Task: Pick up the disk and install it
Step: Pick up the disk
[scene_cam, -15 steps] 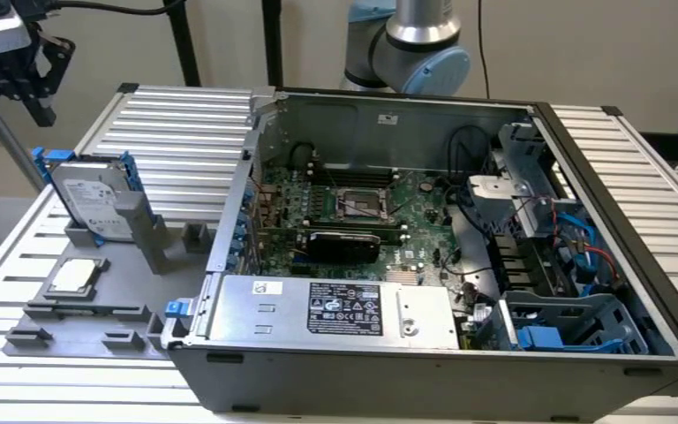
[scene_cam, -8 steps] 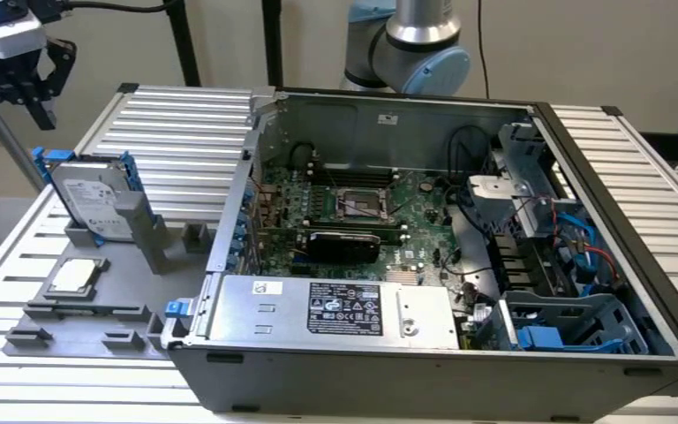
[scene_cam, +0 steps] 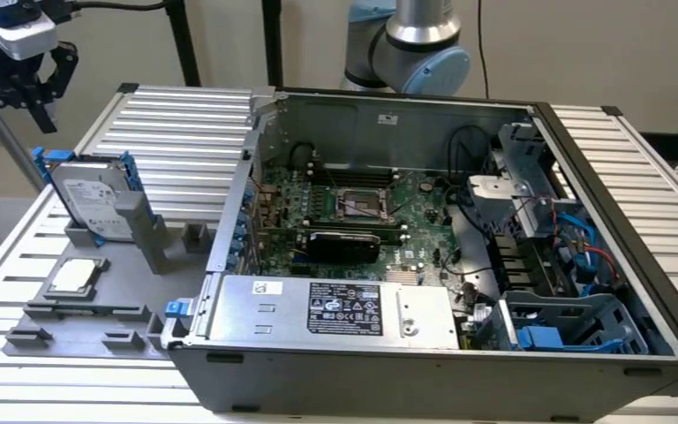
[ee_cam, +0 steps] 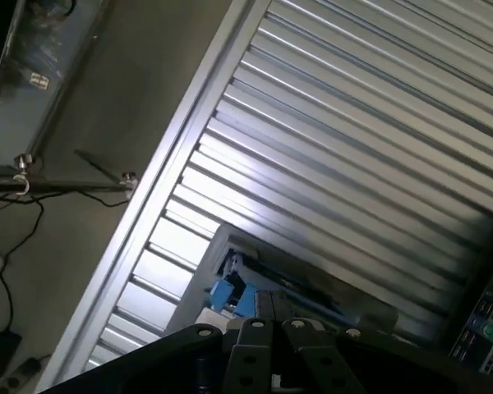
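My tool (scene_cam: 18, 95) hangs at the exterior view's far left, fingers closed and empty, above the disk (scene_cam: 89, 201), which stands on edge in a grey holder (scene_cam: 148, 238) on the ribbed surface (scene_cam: 180, 115), left of the open computer case (scene_cam: 433, 380).

Well to the exterior view's right of the hand (scene_cam: 24, 95) you see an open computer case (scene_cam: 433, 375). Lower than the hand, a square chip (scene_cam: 74, 276) lies on a grey fixture (scene_cam: 80, 322).
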